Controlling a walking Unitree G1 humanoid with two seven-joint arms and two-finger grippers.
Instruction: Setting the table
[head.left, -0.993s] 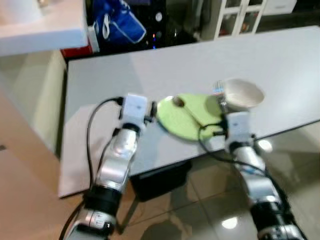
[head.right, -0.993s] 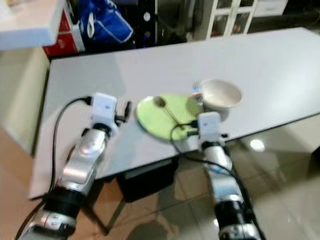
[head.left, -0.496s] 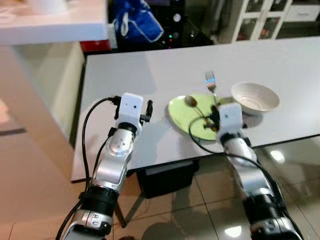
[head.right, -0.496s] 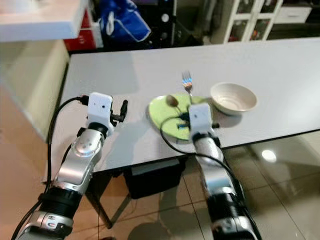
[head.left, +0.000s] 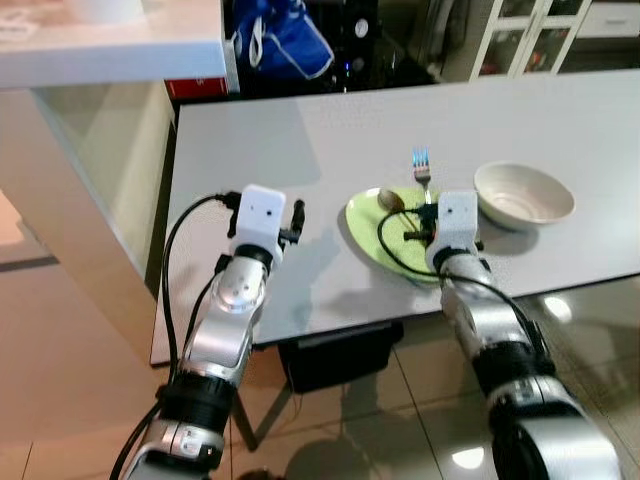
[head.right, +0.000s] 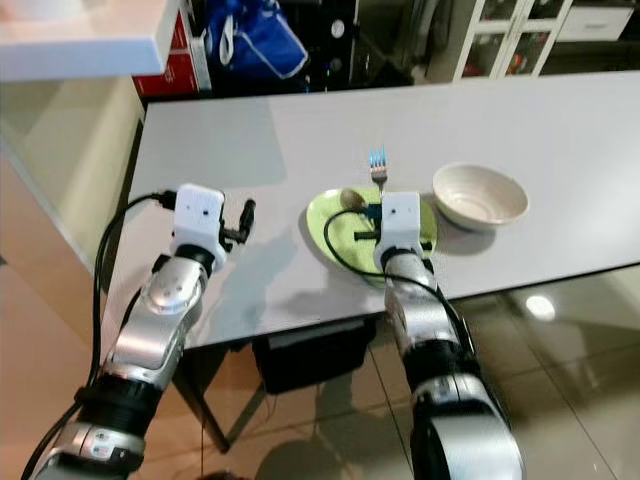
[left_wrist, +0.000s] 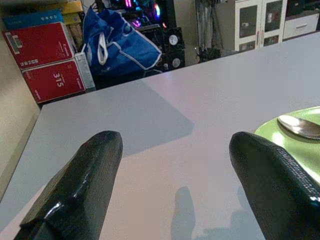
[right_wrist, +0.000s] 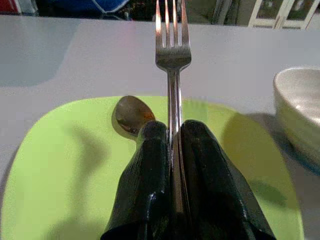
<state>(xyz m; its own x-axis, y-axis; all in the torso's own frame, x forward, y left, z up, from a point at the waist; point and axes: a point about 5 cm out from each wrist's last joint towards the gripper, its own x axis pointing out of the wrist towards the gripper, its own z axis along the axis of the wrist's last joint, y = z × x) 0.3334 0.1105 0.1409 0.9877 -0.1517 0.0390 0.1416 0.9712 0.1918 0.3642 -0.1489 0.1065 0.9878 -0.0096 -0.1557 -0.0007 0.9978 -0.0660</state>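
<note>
- Now the right gripper (right_wrist: 170, 145) pinches a fork (right_wrist: 171, 47) tight over the green plate (head.left: 375, 235) near the table's (head.left: 300, 150) front edge.
- The left gripper (left_wrist: 172, 165) is spread wide over the table.

Domestic interior — a dining area in a home; long pale grey table (head.left: 300, 150) laid with a green plate (head.right: 340, 235) and a white bowl (head.right: 480, 195); glass-fronted white cabinet (head.left: 520, 35) behind; blue bag (left_wrist: 120, 40) and red cartons (left_wrist: 47, 57) stacked against the wall; glossy tiled floor (head.left: 420, 400); white counter edge (head.left: 110, 45) to one side.
</note>
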